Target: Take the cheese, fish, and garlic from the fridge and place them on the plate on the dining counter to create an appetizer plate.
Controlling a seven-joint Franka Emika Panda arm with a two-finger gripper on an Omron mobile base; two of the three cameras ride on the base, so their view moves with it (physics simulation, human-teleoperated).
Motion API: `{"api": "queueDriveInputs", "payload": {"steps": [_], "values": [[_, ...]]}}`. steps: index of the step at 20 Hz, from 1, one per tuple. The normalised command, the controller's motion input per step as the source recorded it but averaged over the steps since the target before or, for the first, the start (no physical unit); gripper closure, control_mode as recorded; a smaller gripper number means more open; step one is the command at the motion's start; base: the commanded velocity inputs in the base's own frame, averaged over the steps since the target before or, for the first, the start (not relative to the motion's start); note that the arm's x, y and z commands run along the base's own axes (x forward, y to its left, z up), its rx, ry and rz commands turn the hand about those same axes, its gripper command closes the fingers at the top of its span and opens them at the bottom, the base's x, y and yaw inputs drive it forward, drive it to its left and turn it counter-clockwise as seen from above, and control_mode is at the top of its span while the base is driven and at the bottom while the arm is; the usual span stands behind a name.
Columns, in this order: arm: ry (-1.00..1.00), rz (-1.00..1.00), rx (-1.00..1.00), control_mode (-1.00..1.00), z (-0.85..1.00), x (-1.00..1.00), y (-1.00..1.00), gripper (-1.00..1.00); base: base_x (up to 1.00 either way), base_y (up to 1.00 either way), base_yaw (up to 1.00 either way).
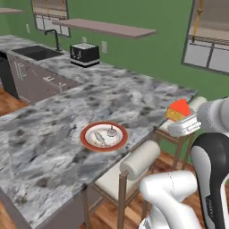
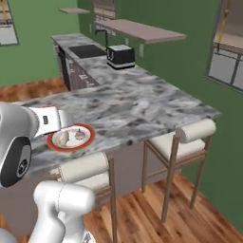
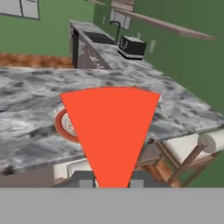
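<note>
My gripper (image 1: 177, 118) is shut on the cheese (image 1: 178, 109), a yellow-orange wedge with a red side. It hangs in the air off the right edge of the dining counter (image 1: 49, 147), above a stool. In the hand view the cheese's red face (image 3: 111, 127) covers the middle, with the gripper (image 3: 111, 183) at its tip. The plate (image 1: 87, 130), white with a red-orange rim, lies on the counter to the left of the gripper. On it rest the fish (image 1: 99, 139) and the garlic (image 1: 112, 132). The right base view shows the plate (image 2: 87, 141) partly behind my hand.
Cushioned stools (image 1: 134, 163) (image 2: 187, 137) stand along the counter's near side, below the gripper. On the far marble counter sit a black toaster (image 1: 84, 54) and a sink (image 1: 38, 52). A shelf (image 1: 107, 27) hangs on the green wall.
</note>
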Motion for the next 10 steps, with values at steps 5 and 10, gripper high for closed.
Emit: {"api": "queueDriveInputs", "payload": {"steps": [5,10], "values": [[0.00,0.00,0.00,1.00,0.00,0.00,0.00,1.00,0.80,-0.27,0.63],[0.00,0.00,0.00,1.00,0.00,0.00,0.00,1.00,0.85,-0.28,0.70]]}}
